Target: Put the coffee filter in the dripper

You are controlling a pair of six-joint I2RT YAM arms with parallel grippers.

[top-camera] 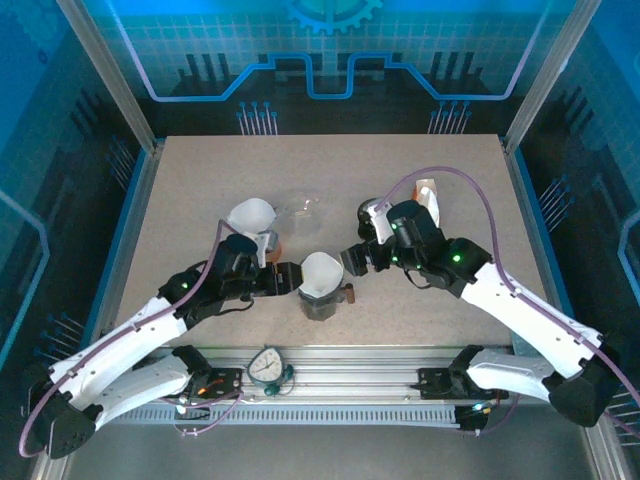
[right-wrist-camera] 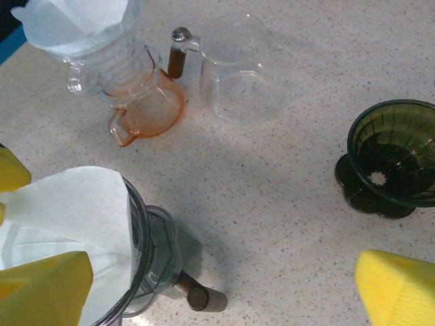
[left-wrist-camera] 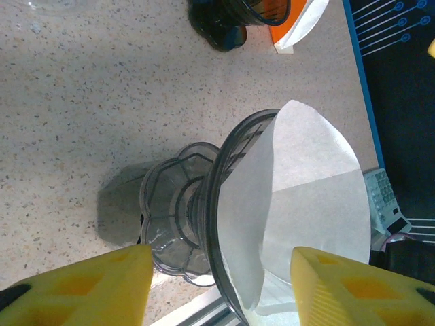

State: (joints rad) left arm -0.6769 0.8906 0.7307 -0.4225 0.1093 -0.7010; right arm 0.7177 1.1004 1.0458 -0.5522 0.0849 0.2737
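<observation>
At the near centre of the table (top-camera: pixel 200 180), a white coffee filter (top-camera: pixel 320 270) is seen seated in the clear dripper (top-camera: pixel 322 303), its rim standing above the dripper's edge. The dripper is flanked by the left gripper (top-camera: pixel 288 278), whose yellow fingers (left-wrist-camera: pixel 75 285) are partly open at the left edge of its filter. The right gripper (top-camera: pixel 353 260) is spread open, one finger just beside the filter's rim. Farther back, an orange-tinted server (right-wrist-camera: pixel 146 102) carrying another filter (right-wrist-camera: pixel 68 24), a clear glass pitcher (right-wrist-camera: pixel 241 75) and a dark green dripper (right-wrist-camera: pixel 391 156) are set apart.
</observation>
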